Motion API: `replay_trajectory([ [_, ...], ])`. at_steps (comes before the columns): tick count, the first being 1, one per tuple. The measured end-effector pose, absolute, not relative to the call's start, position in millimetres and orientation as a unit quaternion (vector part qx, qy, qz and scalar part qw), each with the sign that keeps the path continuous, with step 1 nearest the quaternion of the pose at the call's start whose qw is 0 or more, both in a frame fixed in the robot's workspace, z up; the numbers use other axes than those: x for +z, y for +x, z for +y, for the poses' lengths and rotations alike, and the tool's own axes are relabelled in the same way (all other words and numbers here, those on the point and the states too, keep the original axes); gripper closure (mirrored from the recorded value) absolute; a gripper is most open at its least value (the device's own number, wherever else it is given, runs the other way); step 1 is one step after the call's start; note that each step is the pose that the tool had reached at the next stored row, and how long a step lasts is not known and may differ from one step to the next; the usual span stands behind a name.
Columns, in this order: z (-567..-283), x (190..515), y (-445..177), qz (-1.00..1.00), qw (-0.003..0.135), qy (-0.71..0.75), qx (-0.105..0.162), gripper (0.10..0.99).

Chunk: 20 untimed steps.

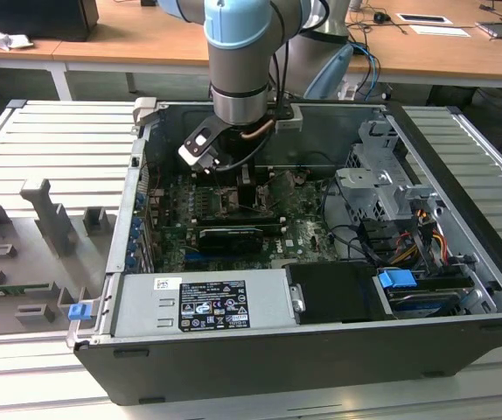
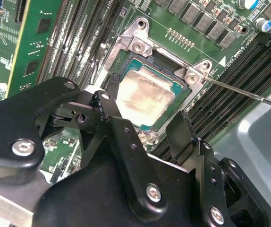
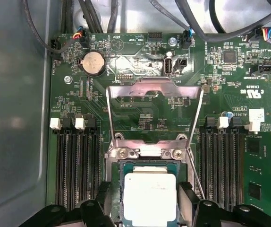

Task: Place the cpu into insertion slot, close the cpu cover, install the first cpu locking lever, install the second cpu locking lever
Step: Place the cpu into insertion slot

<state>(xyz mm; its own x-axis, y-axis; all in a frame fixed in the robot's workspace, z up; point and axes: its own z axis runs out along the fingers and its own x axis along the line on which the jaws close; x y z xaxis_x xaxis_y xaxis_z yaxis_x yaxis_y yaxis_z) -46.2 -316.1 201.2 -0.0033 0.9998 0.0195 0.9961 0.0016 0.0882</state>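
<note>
An open computer case (image 1: 277,372) lies on the ribbed grey bench (image 1: 41,131), taking up the middle of the exterior view and its right. The arm (image 1: 238,61) drops in from the top centre of that view, reaching toward the green motherboard (image 1: 308,229) on the case's floor.

In the first wrist view the cover (image 3: 154,88) stands raised on its hinge at one edge of the slot, with bare board showing through its window. The slot (image 2: 138,46) sits between banks of long memory slots (image 3: 74,175). The cpu (image 2: 142,97) lies flat inside it, grey top up and looking level. The claw (image 3: 146,189) hangs just above with its fingers apart, one on each side of the chip and clear of its edges, gripping nothing. A thin locking lever (image 2: 249,93) juts out from one corner of the slot, unhooked.

To my eye the danger is sideways drift. The fingers are close enough that a small slip could nudge the chip off its seat, and the cover would then press it crooked onto the contacts. The raised cover and the loose lever also stand near the claw, so a careless swing could catch either one.
</note>
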Motion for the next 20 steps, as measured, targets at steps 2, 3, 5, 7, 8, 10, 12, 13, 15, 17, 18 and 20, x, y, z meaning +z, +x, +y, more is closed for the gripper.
replay_trajectory([
  [2,-316.2,203.4,-46.2,0.707,0.028,0.705,0.035,0.42],
  [3,-316.2,205.7,-46.1,0.708,0.028,0.705,0.034,0.42],
  [5,-316.2,211.4,-46.2,0.708,0.029,0.705,0.034,0.42],
  [7,-316.1,216.2,-46.2,0.707,0.029,0.705,0.034,0.42],
  [8,-316.1,217.3,-46.2,0.707,0.028,0.705,0.034,0.431],
  [10,-316.2,219.5,-46.2,0.708,0.028,0.705,0.033,0.565],
  [12,-316.6,219.9,-46.1,0.708,0.028,0.705,0.033,0.682],
  [13,-317.1,220.0,-46.1,0.708,0.028,0.705,0.033,0.745],
  [15,-317.9,220.1,-46.2,0.708,0.028,0.705,0.033,0.863],
  [17,-318.6,220.1,-46.2,0.708,0.028,0.705,0.033,0.98],
  [18,-318.9,220.2,-46.1,0.708,0.028,0.705,0.033,0.98],
  [20,-319.0,220.3,-46.1,0.708,0.028,0.705,0.032,0.98],
])
